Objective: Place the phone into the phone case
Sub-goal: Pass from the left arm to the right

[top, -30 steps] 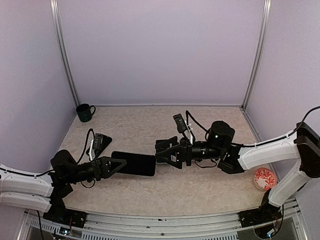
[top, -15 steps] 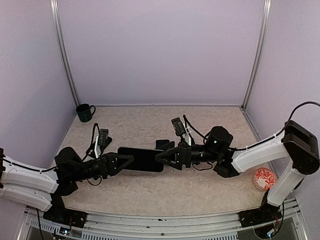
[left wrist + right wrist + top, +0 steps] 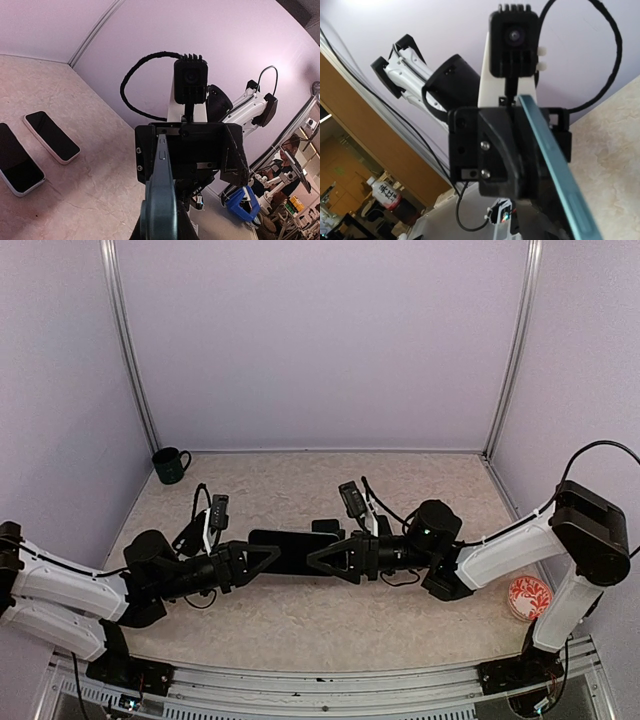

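Gripping the dark, flat phone edge-on, the left claw is clamped; right claw spread.

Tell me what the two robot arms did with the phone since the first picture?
The left gripper carried the phone rightward, keeping its hold. The right gripper moved left to meet it, its fingers still spread at the phone's other end. The mug and dish stayed put.

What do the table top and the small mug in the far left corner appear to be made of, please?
Table top: probably laminate or vinyl with a matt stone look, going by its beige marbled veining. Mug: likely glazed ceramic, dark green and faintly shiny, though too small to be sure.
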{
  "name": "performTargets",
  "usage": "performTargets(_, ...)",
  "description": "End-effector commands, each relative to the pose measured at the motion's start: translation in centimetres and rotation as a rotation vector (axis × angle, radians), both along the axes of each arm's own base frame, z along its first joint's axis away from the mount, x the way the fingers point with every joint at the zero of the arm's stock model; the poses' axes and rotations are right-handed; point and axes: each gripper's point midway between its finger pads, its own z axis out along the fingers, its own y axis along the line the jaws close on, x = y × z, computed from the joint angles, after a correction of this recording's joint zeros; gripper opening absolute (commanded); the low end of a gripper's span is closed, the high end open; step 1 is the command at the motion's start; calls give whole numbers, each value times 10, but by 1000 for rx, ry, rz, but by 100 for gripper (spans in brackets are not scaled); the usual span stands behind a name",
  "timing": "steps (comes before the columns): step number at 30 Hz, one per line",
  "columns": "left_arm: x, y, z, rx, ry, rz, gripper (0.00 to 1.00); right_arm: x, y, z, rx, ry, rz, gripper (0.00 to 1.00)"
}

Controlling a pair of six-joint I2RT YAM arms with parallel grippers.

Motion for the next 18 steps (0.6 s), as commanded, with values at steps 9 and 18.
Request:
performTargets(9, 5, -1, 27, -80, -71, 52, 0, -5, 6, 12, 40, -18, 23, 72)
performTargets(18, 7, -1, 25, -93, -61, 62, 0, -7, 6, 12, 42, -22, 31, 65)
